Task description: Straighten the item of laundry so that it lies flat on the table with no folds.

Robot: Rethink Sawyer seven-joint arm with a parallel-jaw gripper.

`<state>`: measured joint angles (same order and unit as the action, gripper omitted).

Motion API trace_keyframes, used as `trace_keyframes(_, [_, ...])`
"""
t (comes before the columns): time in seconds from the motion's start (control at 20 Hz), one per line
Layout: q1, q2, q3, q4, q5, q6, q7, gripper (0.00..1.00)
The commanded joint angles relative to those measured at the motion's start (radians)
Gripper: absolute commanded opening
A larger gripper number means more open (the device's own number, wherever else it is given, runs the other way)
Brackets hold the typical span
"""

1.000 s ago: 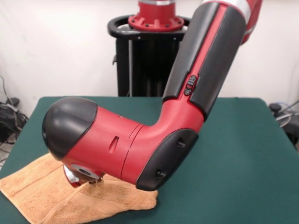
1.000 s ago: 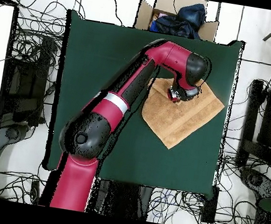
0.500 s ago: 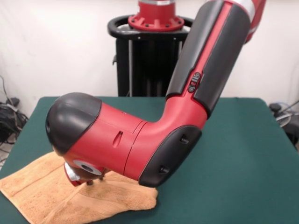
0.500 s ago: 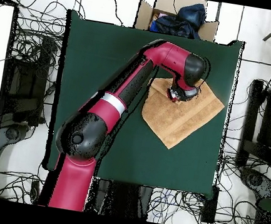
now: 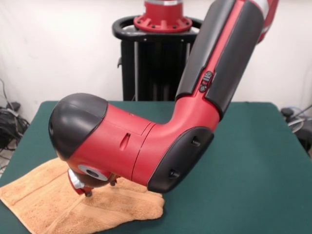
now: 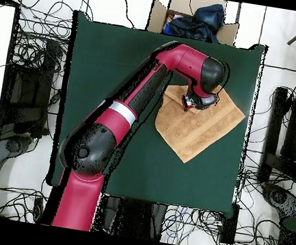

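seemingly the arm (image 5: 161, 141) is between moves on the towel (image 5: 73, 209), with the gripper (image 5: 89, 191) just above the cloth. from overhead the towel (image 6: 195, 125) lies toward three o'clock on the table (image 6: 112, 60), turned like a diamond, mostly spread but doubled along one edge. next, i'd judge, it must pinch the folded layer and draw it outward. i cannot tell whether the jaws are wide or narrow, since the wrist hides them. the towel's near corner is cut off at the front view's bottom edge.
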<state>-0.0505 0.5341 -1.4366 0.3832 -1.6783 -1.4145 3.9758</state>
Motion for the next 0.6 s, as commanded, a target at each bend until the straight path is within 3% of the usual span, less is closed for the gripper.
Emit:
trace_keyframes(0.05, [0.022,-0.005,0.037,-0.011,0.073,0.075,0.187,1.0])
trace_keyframes(0.6, [0.014,0.001,0.015,-0.014,0.057,0.106,0.189,1.0])
